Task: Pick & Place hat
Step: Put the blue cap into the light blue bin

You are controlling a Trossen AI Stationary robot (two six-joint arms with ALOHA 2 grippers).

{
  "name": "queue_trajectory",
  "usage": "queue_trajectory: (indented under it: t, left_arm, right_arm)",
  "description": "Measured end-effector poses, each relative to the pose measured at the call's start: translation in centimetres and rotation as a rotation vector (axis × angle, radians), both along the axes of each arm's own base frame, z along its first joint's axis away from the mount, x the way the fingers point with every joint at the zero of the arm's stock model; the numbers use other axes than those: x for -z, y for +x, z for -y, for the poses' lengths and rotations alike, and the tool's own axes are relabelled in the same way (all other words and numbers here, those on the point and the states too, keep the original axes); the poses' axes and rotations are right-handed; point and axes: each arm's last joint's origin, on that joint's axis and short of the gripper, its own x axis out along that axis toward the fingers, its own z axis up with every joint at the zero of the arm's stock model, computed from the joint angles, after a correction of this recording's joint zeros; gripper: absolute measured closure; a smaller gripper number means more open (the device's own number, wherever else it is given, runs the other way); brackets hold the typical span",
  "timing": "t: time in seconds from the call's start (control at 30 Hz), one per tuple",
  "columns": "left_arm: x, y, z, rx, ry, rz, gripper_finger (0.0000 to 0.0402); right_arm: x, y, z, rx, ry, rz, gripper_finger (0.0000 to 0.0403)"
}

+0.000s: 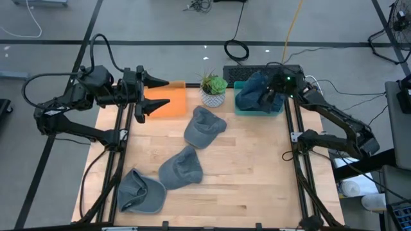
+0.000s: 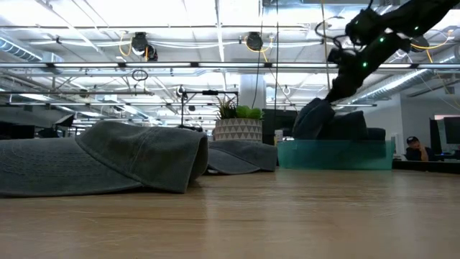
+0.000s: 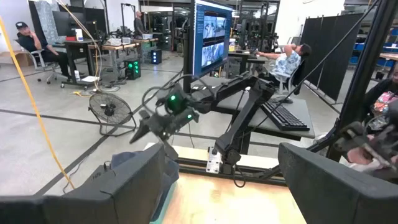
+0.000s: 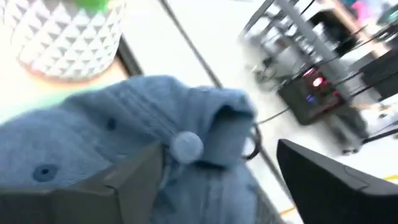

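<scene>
Centrally at the back of the table [image 1: 257,186] stands a potted plant [image 1: 212,90], with an orange mat [image 1: 168,101] just to one side of it and a teal bin [image 1: 258,106] just to the other. Three grey hats lie loose on the wood: one hat [image 1: 204,126] close in front of the plant, a second hat [image 1: 180,169] farther from it, a third hat [image 1: 140,191] farthest, toward the near left corner. A blue-grey hat [image 4: 155,130] sits heaped in the bin beside the plant. Directly above it is the right tool [image 1: 272,95], fingers spread apart with the hat's crown and button between them, not pinched. Left tool [image 1: 160,93] hovers over the orange mat, released and empty.
</scene>
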Motion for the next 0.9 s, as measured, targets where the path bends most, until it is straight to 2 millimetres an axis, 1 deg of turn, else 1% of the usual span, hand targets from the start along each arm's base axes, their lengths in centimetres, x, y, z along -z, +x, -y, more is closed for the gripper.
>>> queue_trajectory:
  t: [0.07, 0.17, 0.27, 0.33, 0.4, 0.5, 0.67, 0.8, 0.9]
  left_arm:
    - [0.0, 0.0, 0.0, 0.0, 0.0, 0.0, 0.0078]
    - [0.0, 0.0, 0.0, 0.0, 0.0, 0.0, 0.0078]
    - [0.0, 0.0, 0.0, 0.001, 0.01, -0.001, 0.0078]
    - [0.0, 0.0, 0.0, 0.001, 0.014, -0.001, 0.0078]
    - [0.0, 0.0, 0.0, 0.001, 0.02, -0.002, 0.0078]
    - [0.0, 0.0, 0.0, 0.0, 0.022, -0.002, 0.0078]
    - [0.0, 0.0, 0.0, 0.0, 0.02, -0.001, 0.0078]
    - [0.0, 0.0, 0.0, -0.001, 0.004, 0.002, 0.0078]
    - [0.0, 0.0, 0.0, -0.001, -0.009, 0.003, 0.0078]
  right_arm:
    - [-0.8, -0.3, -0.4, 0.008, -0.035, 0.043, 0.009]
    - [-2.2, 0.1, -1.1, 0.015, -0.074, 0.185, 0.0085]
    - [-3.4, 1.2, -1.6, -0.053, -0.093, 0.343, 0.0088]
    - [-3.6, 2.3, -1.7, -0.113, -0.085, 0.412, 0.0089]
    - [-3.0, 3.6, -1.6, -0.14, -0.066, 0.42, 0.0089]
    - [-1.4, 5.6, -0.9, -0.108, -0.047, 0.378, 0.0089]
    - [1.6, 7.7, 0.9, -0.044, 0.036, 0.314, 0.009]
    - [3.2, 8.6, 2.5, 0.058, 0.105, 0.297, 0.009]
    - [4.5, 8.1, 2.9, 0.153, 0.223, 0.283, 0.009]
